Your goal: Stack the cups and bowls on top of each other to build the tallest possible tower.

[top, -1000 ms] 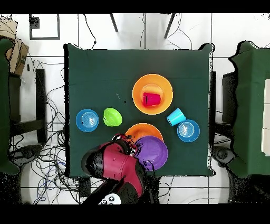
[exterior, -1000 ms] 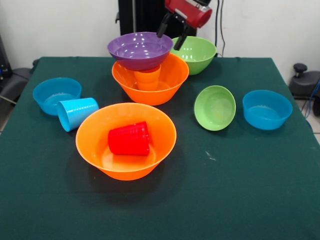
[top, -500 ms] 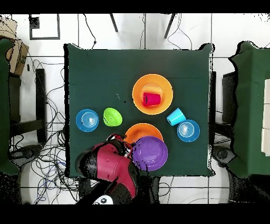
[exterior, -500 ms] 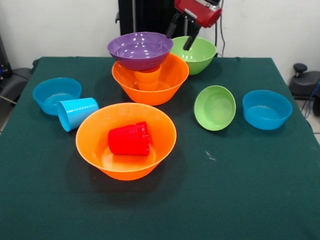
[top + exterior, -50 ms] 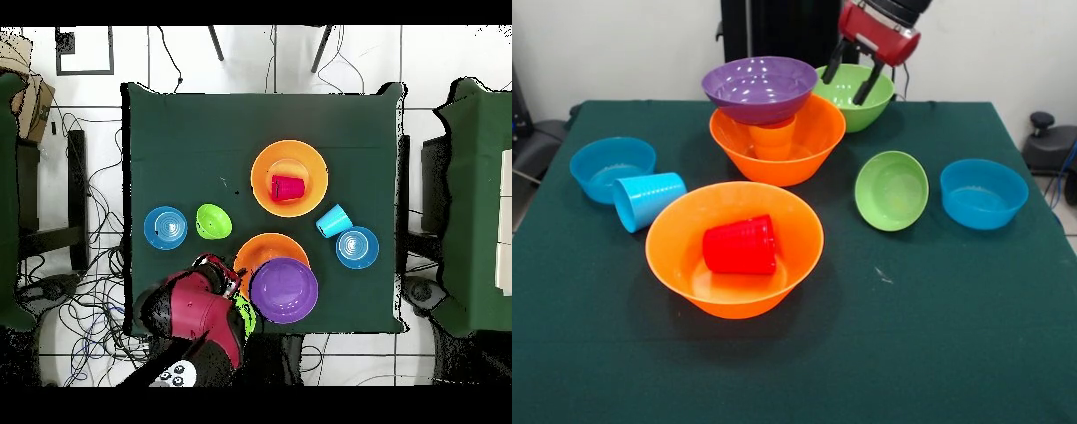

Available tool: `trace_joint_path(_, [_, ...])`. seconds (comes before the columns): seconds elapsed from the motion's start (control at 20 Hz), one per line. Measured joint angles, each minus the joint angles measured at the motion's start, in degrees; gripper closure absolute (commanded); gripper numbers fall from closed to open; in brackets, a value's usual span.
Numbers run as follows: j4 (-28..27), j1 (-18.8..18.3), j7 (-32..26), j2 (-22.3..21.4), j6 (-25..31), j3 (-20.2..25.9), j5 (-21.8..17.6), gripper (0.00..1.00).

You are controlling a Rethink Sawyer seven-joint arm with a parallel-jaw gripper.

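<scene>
Red cup, lying sideways in the orange bowl mid-bench, probably stays put for now: draw the empty, wide-spread end effector away to the right.

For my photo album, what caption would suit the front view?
Robot gripper hangs open over a green bowl beside a purple bowl balanced on an orange cup.

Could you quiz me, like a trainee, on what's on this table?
1. True or false: the red cup lies on its side inside an orange bowl.
2. What sits directly under the purple bowl? A) orange cup B) blue cup C) green bowl
3. Fill in: the claw hangs open above the large ____ bowl.

Key: 1 true. 2 A, the orange cup. 3 green.
</scene>
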Motion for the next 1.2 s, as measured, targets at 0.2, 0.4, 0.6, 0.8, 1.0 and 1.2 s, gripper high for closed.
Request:
trace_joint_path(0.2, [3.4, 1.1, 1.9, 1.4, -7.6, 2.5, 0.2, 0.0])
trace_joint_path(0.4, [6.4, 2.1, 3.3, 1.7, -11.2, 4.1, 0.2, 0.0])
trace_joint_path(0.6, [10.3, 5.0, 5.0, 1.1, -12.3, 5.5, 0.2, 0.0])
trace_joint_path(0.8, [14.0, 8.8, 6.0, -1.6, -12.3, 6.5, 0.2, 0.0])
trace_joint_path(1.0, [16.2, 10.5, 6.2, -4.5, -12.3, 6.9, 0.2, 0.0])
trace_joint_path(1.2, [16.8, 10.1, 6.2, -5.8, -12.3, 7.1, 0.2, 0.0])
